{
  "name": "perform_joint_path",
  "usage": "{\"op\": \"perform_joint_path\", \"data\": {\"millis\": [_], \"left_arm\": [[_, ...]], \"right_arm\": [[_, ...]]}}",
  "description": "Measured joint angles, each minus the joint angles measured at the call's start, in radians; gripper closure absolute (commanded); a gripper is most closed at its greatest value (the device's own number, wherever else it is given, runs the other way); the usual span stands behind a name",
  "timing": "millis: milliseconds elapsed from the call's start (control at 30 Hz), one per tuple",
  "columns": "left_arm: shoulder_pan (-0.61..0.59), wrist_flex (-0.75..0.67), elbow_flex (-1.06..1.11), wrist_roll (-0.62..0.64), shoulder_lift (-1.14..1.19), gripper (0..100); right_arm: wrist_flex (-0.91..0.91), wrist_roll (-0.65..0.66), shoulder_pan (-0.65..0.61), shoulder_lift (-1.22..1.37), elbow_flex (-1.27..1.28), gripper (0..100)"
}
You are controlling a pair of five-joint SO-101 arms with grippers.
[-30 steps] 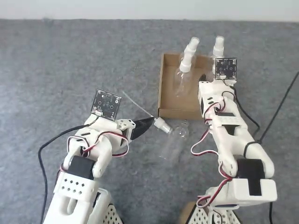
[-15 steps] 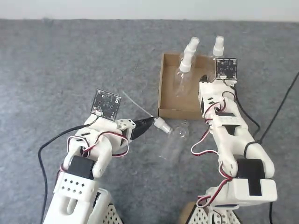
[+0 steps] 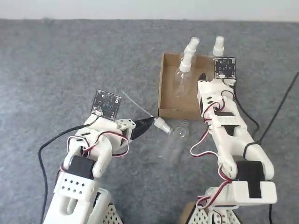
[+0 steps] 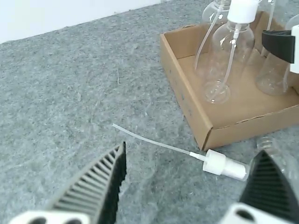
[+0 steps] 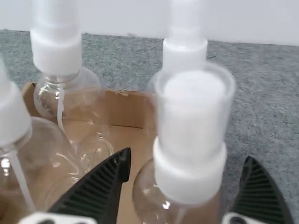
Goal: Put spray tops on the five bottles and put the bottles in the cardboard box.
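No text, label, number or sign can be read: the cardboard box (image 3: pixel 161 86) is plain, the bottles (image 3: pixel 181 79) inside it are bare, and any print on the camera board (image 3: pixel 107 103) near it is too small to tell.

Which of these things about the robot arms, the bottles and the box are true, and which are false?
1. A spray top lies on the grey mat, outside the cardboard box. True.
2. The lying bottle on the mat already has its spray top on. False: its neck is bare, and the loose spray top lies beside it.
3. The left gripper is shut on the spray top. False: it is open, with one finger on either side of the top and not touching it.
4. The standing bottles in the box have spray tops on. True.
5. The right gripper is open, with a capped bottle between its fingers. True.
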Motion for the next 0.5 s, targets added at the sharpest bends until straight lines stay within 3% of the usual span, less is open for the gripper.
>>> {"op": "perform_joint_path", "data": {"millis": [500], "left_arm": [[0.000,0.000,0.000,0.000,0.000,61]], "right_arm": [[0.086,0.000,0.000,0.000,-0.078,68.5]]}}
